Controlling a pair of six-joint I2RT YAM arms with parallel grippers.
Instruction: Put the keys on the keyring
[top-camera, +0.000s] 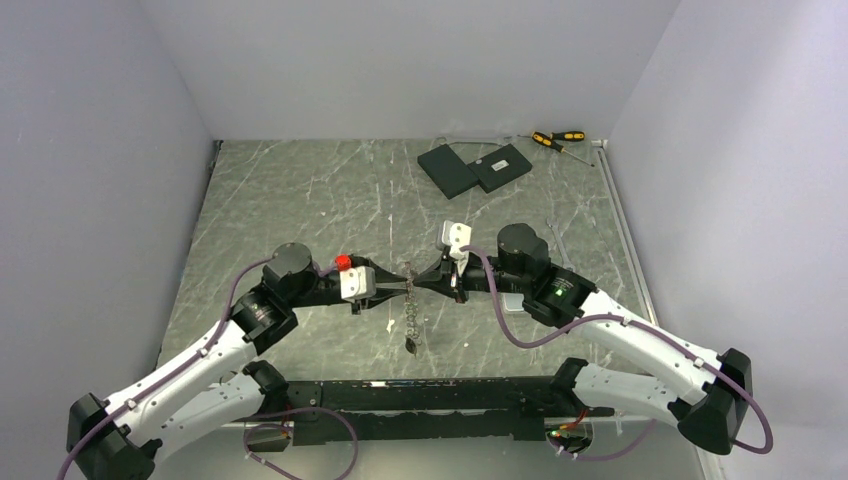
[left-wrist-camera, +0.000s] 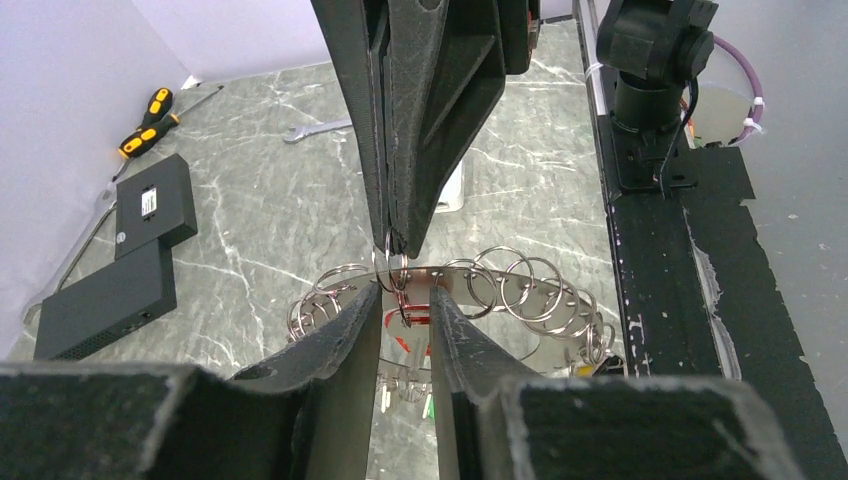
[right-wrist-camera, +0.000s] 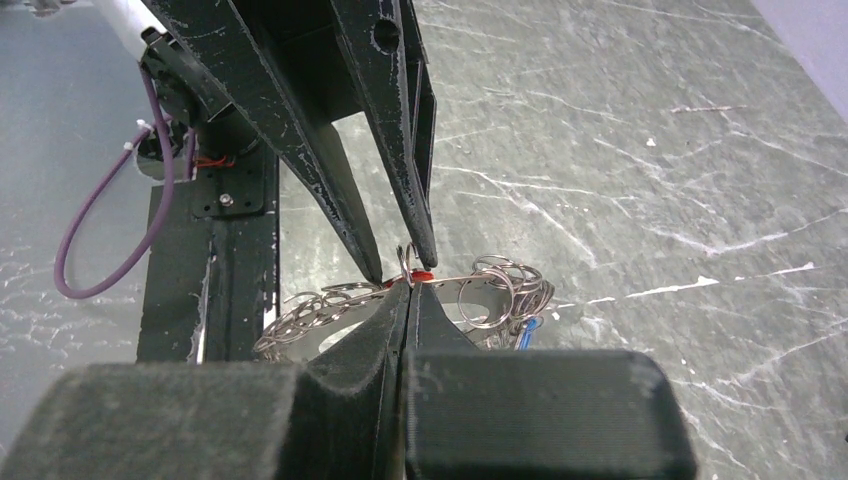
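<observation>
The keyring (top-camera: 411, 315) is a flat grey metal ring hung with several small split rings, held in the air between both grippers. It also shows in the left wrist view (left-wrist-camera: 455, 270) and the right wrist view (right-wrist-camera: 470, 283). My right gripper (right-wrist-camera: 410, 285) is shut on its rim at a small split ring. My left gripper (left-wrist-camera: 405, 295) faces it tip to tip, fingers narrowly apart around a red key (left-wrist-camera: 418, 318), also seen in the right wrist view (right-wrist-camera: 422, 272). Green (left-wrist-camera: 430, 405), yellow (left-wrist-camera: 587, 370) and blue (right-wrist-camera: 525, 335) keys hang from the ring.
Two flat black slabs (top-camera: 475, 167) and yellow-and-black screwdrivers (top-camera: 557, 138) lie at the back right. A wrench (left-wrist-camera: 315, 130) lies on the marble table. The black base rail (top-camera: 420, 395) runs along the near edge. Walls close in left, right and back.
</observation>
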